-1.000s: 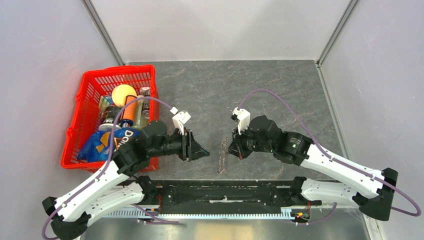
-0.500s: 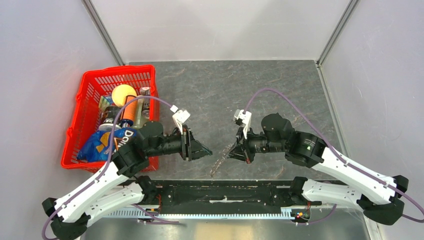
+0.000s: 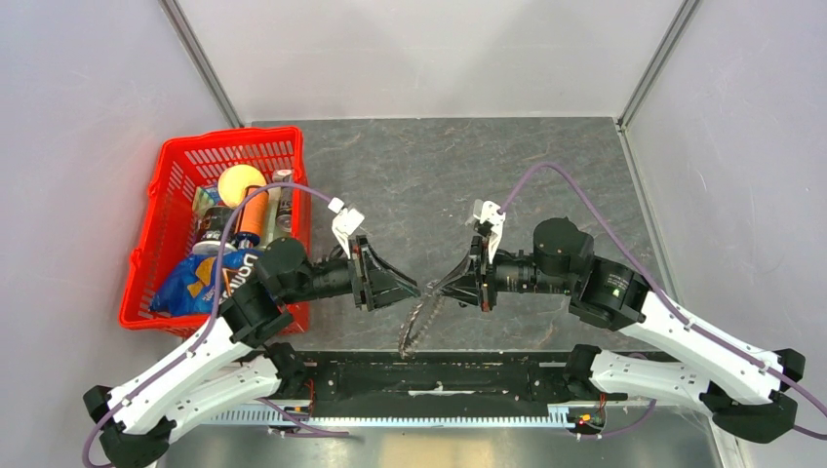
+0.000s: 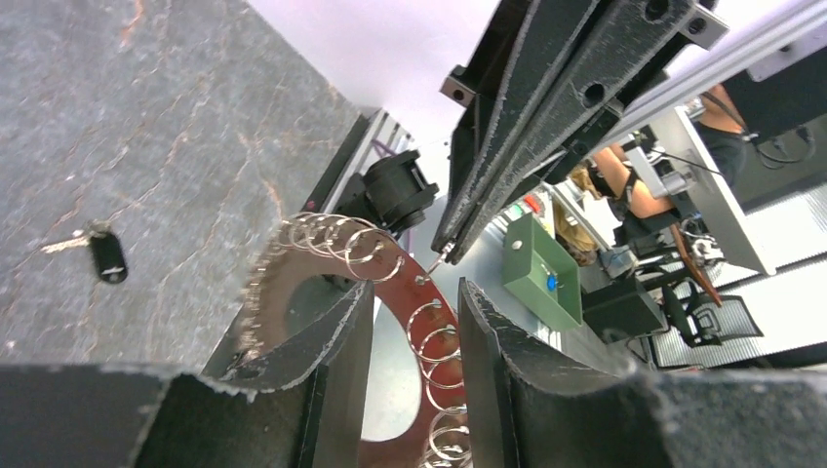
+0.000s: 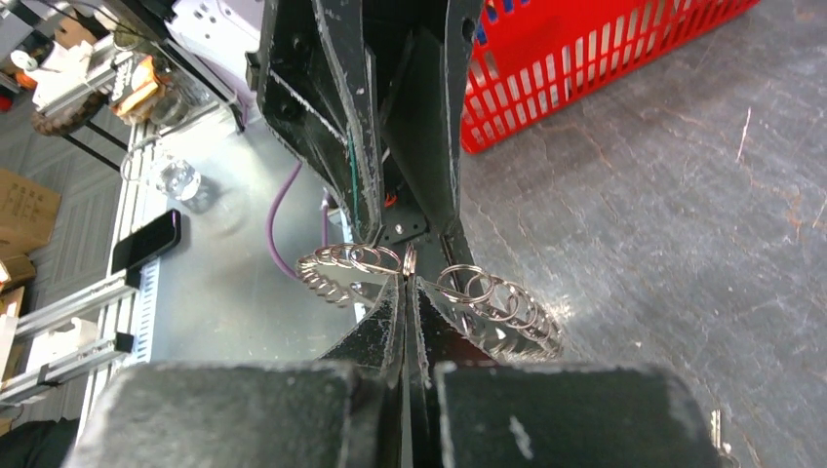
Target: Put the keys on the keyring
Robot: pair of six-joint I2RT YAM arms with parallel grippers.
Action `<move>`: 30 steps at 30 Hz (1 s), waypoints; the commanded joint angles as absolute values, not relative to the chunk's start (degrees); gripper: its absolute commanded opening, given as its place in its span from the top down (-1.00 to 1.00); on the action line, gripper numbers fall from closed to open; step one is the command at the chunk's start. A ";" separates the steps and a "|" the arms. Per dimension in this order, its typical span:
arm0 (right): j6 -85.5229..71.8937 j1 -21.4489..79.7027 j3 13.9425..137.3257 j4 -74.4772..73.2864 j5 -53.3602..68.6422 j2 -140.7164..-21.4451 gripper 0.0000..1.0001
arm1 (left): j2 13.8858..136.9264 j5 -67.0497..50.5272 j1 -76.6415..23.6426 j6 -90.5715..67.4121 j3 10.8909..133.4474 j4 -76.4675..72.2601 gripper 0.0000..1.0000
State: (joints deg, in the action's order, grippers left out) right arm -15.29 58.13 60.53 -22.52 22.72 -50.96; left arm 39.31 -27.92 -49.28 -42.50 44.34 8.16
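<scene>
- Because the right gripper (image 5: 408, 281) is pressed fully shut on the rim of the keyring (image 5: 488, 297), at the centre of its own view, the ring is held up on edge rather than lying flat. This is probably to present its wire loops.
- Meeting it tip to tip, the left gripper (image 4: 414, 327) stands partly open, one finger on each side of the ring's reddish band. I cannot tell whether the pads touch it. It looks placed to steady the ring or take it over.
- From above, the ring dangles low centre, between the two tips.
- At the left edge of the left wrist view, the key (image 4: 107, 257) lies alone on the table (image 4: 146, 117), in neither gripper, so fetching and threading it remain.
- Further out, at left in the top view, the basket (image 3: 148, 234) plays no part.
</scene>
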 commanded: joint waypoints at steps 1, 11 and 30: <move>-17.87 58.09 63.01 -13.28 22.55 -49.17 1.00 | 37.65 -30.86 -49.39 -46.01 42.63 -2.28 0.11; -22.49 58.08 62.32 -6.22 21.94 -47.92 1.00 | 35.48 -31.03 -49.39 -47.11 40.96 -9.03 0.10; -30.35 58.08 58.04 6.00 23.98 -48.73 1.00 | 35.10 -29.88 -49.39 -48.95 39.74 -19.12 0.11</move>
State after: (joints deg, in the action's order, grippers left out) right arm -28.38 58.13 58.39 -1.30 23.14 -48.93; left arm 35.24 -30.17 -49.28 -46.94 39.92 -14.13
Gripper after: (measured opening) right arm 0.007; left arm 0.447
